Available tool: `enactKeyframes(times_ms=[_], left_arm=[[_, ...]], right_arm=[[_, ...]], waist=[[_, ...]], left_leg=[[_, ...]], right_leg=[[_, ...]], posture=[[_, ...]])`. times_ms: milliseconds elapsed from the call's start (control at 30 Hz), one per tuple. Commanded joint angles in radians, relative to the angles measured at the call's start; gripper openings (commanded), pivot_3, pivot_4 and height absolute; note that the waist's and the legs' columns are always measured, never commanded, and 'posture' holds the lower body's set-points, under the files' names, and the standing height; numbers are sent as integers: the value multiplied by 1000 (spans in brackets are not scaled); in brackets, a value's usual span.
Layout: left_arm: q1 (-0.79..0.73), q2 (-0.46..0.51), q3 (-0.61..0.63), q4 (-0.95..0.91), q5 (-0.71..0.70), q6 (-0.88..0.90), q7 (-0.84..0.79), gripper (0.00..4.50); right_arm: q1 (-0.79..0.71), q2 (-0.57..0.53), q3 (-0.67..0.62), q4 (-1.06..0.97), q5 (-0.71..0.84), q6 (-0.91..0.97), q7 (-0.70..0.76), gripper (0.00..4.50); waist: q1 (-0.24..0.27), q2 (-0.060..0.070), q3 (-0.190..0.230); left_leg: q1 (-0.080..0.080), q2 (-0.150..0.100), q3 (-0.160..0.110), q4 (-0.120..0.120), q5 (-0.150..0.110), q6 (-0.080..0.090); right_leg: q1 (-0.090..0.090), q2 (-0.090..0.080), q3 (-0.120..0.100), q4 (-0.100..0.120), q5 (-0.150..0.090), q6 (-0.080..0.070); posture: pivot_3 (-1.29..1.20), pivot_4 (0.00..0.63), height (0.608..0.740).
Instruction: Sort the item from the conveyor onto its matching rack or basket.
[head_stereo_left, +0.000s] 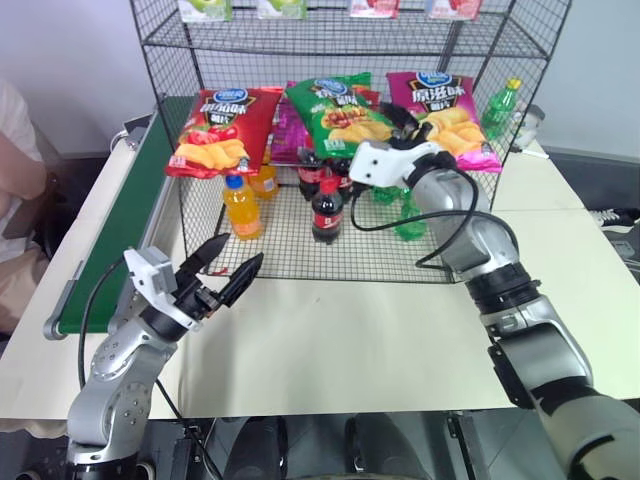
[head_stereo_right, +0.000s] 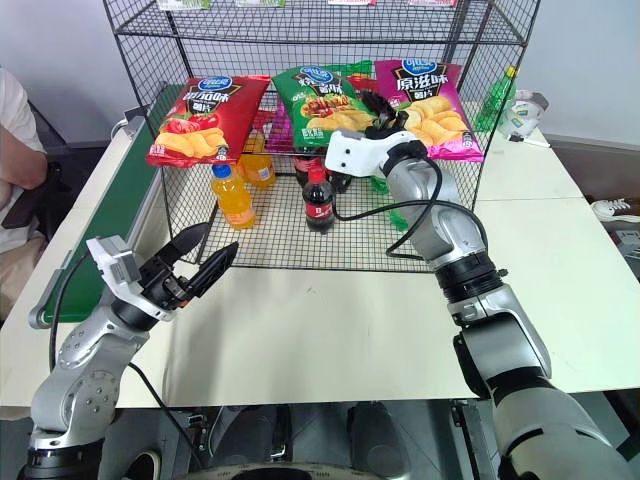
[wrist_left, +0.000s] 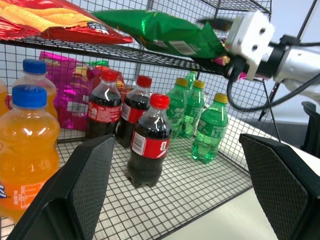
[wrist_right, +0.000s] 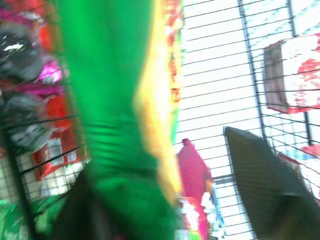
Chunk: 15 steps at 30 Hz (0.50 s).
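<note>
Left gripper (head_stereo_left: 232, 267) gapes empty; right gripper (head_stereo_right: 385, 112) (open) beside green crisp bag (head_stereo_left: 335, 110).

The worktop (head_stereo_left: 330, 330) in front of the rack (head_stereo_left: 170, 130) is bare from the rack's front edge back to the near edge, and the left gripper (head_stereo_left: 228, 268) hangs over it with jaws spread. Inside the rack, the middle tier is crowded: the red crisp bag (head_stereo_left: 215, 128), the green crisp bag (head_stereo_left: 335, 112) and the magenta crisp bag (head_stereo_left: 445, 115) lie side by side with little gap, and the right gripper (head_stereo_right: 385, 112) reaches in between the green and magenta bags. On the bottom tier, orange bottles (head_stereo_left: 243, 207), cola bottles (head_stereo_left: 326, 208) and green bottles (wrist_left: 210, 127) block the back half; the front grid strip lies open. The conveyor (head_stereo_left: 125, 225) runs along the rack's left side.
</note>
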<state>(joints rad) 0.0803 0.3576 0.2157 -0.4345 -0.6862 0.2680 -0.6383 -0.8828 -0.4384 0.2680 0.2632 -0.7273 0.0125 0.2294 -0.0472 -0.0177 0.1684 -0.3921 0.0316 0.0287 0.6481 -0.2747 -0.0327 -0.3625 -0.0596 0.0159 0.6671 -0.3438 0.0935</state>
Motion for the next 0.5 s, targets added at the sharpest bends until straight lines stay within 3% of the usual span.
enactKeyframes(times_ms=[33,300,500], left_arm=[[0,0,2,-33,0,-21,1,4247],[5,-6,-7,-30,11,-28,0,4247],[-1,-8,-9,-21,16,-35,-2,4247]], right_arm=[[14,29,27,-71,37,-26,36,3959],[22,23,17,-132,94,-36,115,3959],[20,46,-28,-120,114,29,79,3959]], waist=[[-1,0,0],[4,0,0],[4,0,0]], left_leg=[[0,0,0,0,0,0],[-1,0,0,0,0,0],[0,0,0,0,0,0]], right_leg=[[0,0,0,0,0,0],[0,-1,0,0,0,0],[0,-1,0,0,0,0]], posture=[[0,150,739],[0,150,739],[0,150,739]])
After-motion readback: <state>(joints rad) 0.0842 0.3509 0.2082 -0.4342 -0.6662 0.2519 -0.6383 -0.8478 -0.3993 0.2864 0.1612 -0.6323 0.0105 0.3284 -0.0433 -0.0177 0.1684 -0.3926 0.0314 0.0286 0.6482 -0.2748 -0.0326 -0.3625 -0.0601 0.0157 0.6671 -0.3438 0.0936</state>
